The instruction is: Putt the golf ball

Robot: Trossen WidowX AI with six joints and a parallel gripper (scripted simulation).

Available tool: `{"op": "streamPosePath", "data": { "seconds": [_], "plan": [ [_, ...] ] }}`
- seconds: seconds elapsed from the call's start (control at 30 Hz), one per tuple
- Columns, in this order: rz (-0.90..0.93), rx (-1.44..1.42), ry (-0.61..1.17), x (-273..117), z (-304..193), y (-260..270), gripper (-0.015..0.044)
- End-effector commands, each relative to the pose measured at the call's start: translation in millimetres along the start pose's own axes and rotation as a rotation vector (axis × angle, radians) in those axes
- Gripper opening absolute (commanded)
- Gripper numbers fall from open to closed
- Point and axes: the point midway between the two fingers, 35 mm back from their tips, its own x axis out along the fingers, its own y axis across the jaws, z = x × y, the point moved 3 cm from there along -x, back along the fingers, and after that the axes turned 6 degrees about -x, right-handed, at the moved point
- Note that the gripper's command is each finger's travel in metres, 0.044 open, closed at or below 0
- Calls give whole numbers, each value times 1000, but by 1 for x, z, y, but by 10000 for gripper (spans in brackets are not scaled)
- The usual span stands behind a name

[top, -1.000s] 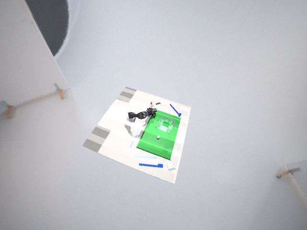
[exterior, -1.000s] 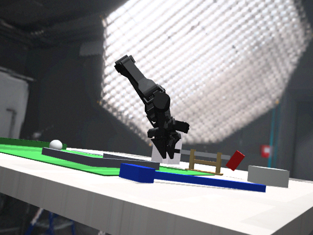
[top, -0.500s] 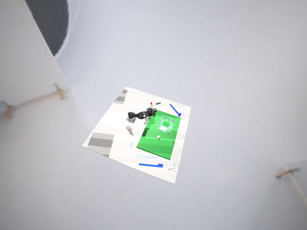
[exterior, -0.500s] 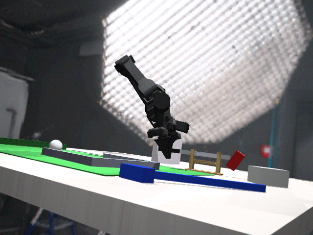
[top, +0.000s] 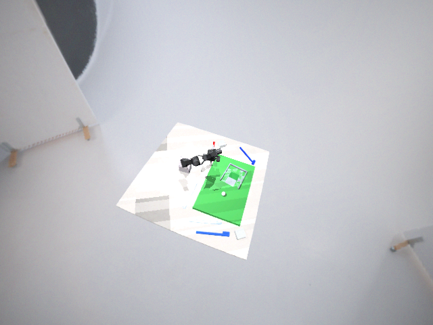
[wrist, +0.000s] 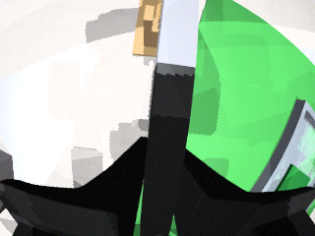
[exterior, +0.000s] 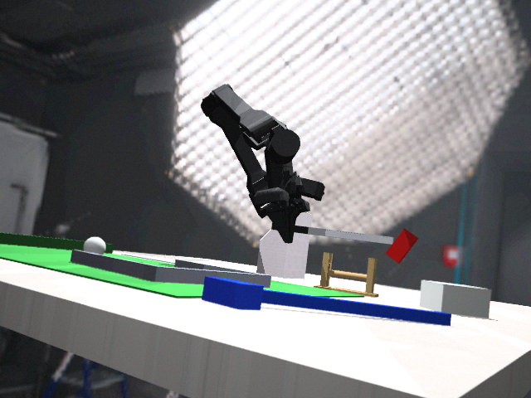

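My gripper (exterior: 289,239) (wrist: 157,145) is shut on the black grip of the red putter. The putter's grey shaft (exterior: 360,236) (wrist: 178,31) runs out nearly level, and its red head (exterior: 401,245) (top: 214,143) is in the air, clear above the wooden stand (exterior: 348,274) (wrist: 144,46). The white golf ball (top: 223,193) (exterior: 94,245) rests on the green mat (top: 227,208) (exterior: 180,291), away from the gripper. The grey-railed ramp section (top: 229,181) stands on the mat with the darker raised green (top: 233,175) inside its rails. The putter's head is outside the wrist view.
A blue putter (top: 246,155) (exterior: 356,305) lies beside the mat near the ramp. Another blue putter (top: 212,233) lies past the mat's opposite end, near a pale block (top: 240,233). A grey-white block (exterior: 465,298) stands right of the stand in the exterior view.
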Motion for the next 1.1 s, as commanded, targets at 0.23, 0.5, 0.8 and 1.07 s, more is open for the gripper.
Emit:
{"op": "streamPosePath", "data": {
  "seconds": [0.23,0.5,0.8,1.07],
  "plan": [
    [-13,10,-3,-37,8,0,0],
    [-55,252,12,-55,-31,-10,0],
    [-85,681,46,-79,-95,-13,0],
    [-118,1067,82,-98,-153,-3,0]
  ]
}}
